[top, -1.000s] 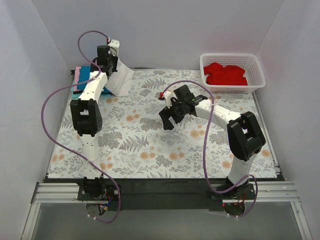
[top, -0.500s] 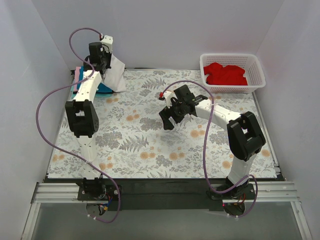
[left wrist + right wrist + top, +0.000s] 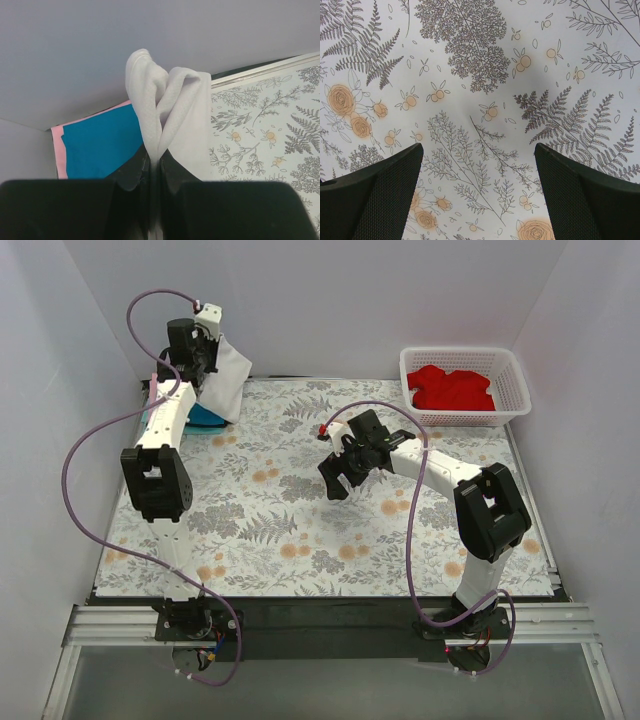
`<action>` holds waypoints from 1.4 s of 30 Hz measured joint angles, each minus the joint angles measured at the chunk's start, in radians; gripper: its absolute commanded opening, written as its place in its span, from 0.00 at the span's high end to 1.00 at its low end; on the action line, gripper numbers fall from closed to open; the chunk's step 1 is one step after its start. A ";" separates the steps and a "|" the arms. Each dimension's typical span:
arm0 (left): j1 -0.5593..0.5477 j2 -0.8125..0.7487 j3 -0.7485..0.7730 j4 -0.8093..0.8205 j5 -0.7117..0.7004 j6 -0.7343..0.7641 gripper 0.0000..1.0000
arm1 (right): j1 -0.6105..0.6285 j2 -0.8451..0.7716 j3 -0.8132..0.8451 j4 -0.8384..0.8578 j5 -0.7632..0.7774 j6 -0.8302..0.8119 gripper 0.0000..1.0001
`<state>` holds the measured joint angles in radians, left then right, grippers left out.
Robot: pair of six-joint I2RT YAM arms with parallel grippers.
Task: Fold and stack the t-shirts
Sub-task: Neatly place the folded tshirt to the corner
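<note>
Pinching a white t-shirt (image 3: 175, 110) in the left hand (image 3: 154, 162), jaws pressed together on a bunched fold of the cloth. Holding it up off the table at the far left corner, close to the back wall, loose cloth draping down from the grip. Hanging right over a blue t-shirt (image 3: 100, 150) laid flat in that corner, on top of a pink t-shirt (image 3: 61, 157) showing only as a thin strip along the blue one's left and far edges. Contact between the white cloth and the blue: impossible to tell.

Over to the right hand (image 3: 338, 483): hovering above the middle of the flower-patterned table cloth (image 3: 280, 530), jaws spread wide, gripping nothing. Only printed ferns and orange blossoms between the black fingers (image 3: 375, 195) in the wrist view. Well apart from the left hand.

And off in the far right corner, a red t-shirt (image 3: 450, 388) crumpled inside a white lattice basket (image 3: 460, 418), unfolded, far from both hands.
</note>
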<state>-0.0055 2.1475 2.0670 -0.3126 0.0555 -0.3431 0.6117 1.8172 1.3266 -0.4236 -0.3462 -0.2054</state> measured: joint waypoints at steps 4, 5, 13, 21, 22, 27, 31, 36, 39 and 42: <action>0.020 -0.012 0.000 0.001 0.017 0.015 1.00 | 0.000 0.000 0.000 0.000 0.000 0.000 0.02; 0.029 -0.012 0.000 0.001 0.018 0.019 1.00 | 0.000 0.000 0.000 0.000 0.000 0.000 0.02; 0.076 -0.011 0.000 0.000 0.032 0.052 1.00 | 0.000 0.000 0.000 0.000 0.001 0.000 0.02; 0.117 0.030 0.032 0.012 0.082 0.087 1.00 | 0.000 0.006 0.000 -0.010 0.002 0.000 0.02; 0.124 0.039 0.037 0.012 0.091 0.094 1.00 | 0.000 0.008 0.000 -0.013 0.003 0.000 0.02; 0.162 0.084 0.048 0.023 0.128 0.126 1.00 | 0.000 0.023 0.000 -0.023 0.003 0.000 0.02; 0.193 0.123 0.053 0.041 0.162 0.148 1.00 | 0.000 0.043 0.001 -0.025 0.003 0.000 0.02; 0.227 0.151 0.055 0.080 0.196 0.177 1.00 | 0.000 0.055 0.003 -0.032 0.004 0.000 0.02; 0.243 0.173 0.058 0.127 0.211 0.199 1.00 | 0.002 0.056 0.003 -0.035 0.004 0.000 0.02; 0.256 0.198 0.058 0.161 0.225 0.219 1.00 | 0.004 0.057 0.005 -0.039 0.005 0.000 0.02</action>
<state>0.2508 2.3451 2.1254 -0.1516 0.2810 -0.1238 0.6159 1.8744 1.3315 -0.4629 -0.3416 -0.2050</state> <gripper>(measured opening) 0.048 0.983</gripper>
